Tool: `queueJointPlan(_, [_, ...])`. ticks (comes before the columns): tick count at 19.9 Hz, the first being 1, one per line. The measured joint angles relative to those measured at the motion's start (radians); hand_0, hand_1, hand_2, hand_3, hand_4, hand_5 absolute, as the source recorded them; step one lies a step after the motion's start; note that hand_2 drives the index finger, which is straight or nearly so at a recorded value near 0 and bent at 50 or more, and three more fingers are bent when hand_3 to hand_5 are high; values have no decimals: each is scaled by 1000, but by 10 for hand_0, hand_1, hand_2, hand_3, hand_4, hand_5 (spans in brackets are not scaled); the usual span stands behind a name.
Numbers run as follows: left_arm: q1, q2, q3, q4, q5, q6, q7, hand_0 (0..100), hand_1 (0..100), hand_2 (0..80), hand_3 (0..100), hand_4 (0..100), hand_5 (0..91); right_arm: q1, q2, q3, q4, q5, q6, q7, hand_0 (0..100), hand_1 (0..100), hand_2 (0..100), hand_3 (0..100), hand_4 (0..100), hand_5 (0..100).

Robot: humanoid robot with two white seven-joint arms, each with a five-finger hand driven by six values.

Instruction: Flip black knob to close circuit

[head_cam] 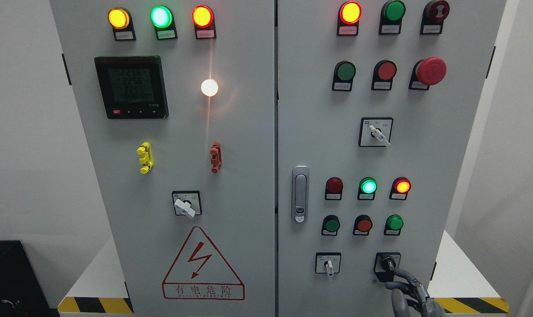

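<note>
The black knob sits on its black square plate at the bottom right of the right cabinet door, its handle pointing down and to the right. My right hand comes up from the bottom edge just below and right of it. One finger stretches up-left and its tip reaches the knob's handle. The thumb lies lower, a little apart from the knob. The hand does not close around the knob. My left arm is out of view.
A white selector switch sits left of the knob. Above are rows of push buttons and lit lamps. The door latch is on the door's left edge. A yellow-black striped base edge runs below.
</note>
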Motion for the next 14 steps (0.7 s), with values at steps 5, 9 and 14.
queueJointPlan(5, [0, 0, 0, 0, 0, 0, 0, 120, 556, 0, 0, 0, 0, 50, -2, -1, -6, -121, -61, -1, 0, 0, 28, 158, 141, 71])
queueJointPlan(9, [0, 0, 0, 0, 0, 0, 0, 120, 556, 0, 0, 0, 0, 84, -5, -19, -9, -188, -86, 9, 0, 0, 11, 129, 111, 32])
queueJointPlan(14, [0, 0, 0, 0, 0, 0, 0, 120, 556, 0, 0, 0, 0, 114, -9, -42, -11, -257, -93, 16, 0, 0, 6, 117, 105, 20])
